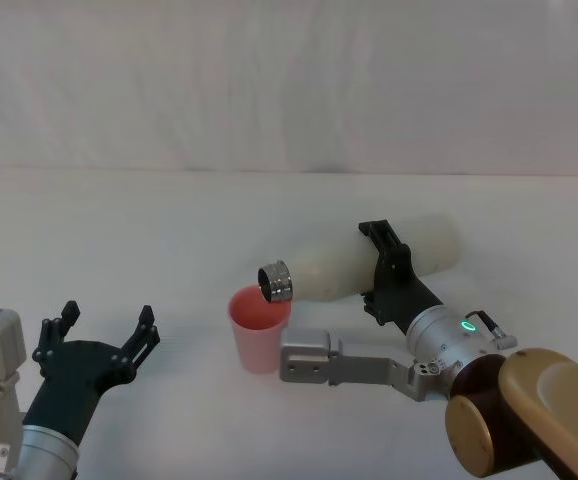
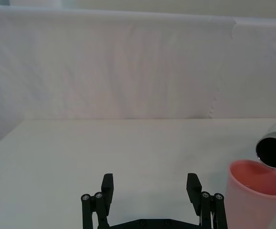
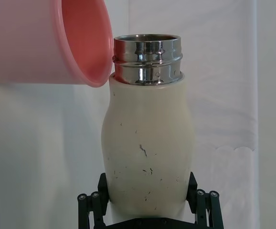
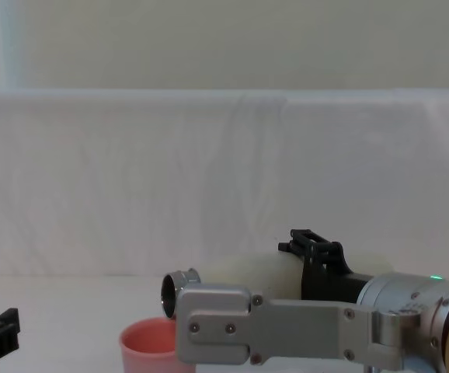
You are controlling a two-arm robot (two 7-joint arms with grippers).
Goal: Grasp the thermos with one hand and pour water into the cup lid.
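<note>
Your right gripper [image 1: 384, 268] has its fingers clamped around the body of the thermos [image 1: 369, 264], which lies tipped almost level above the white table [image 1: 169, 230], its steel neck just over the rim of the cup lid [image 1: 259, 328]. The cup lid stands upright on the table. Your left gripper [image 1: 99, 337] hangs low at the left, well apart from the cup lid, fingers spread and empty.

White table [image 1: 169, 220] with a matte top; white wrinkled cloth backdrop [image 4: 209, 171] hangs behind it, pale wall [image 4: 209, 39] above. Even, soft light.
</note>
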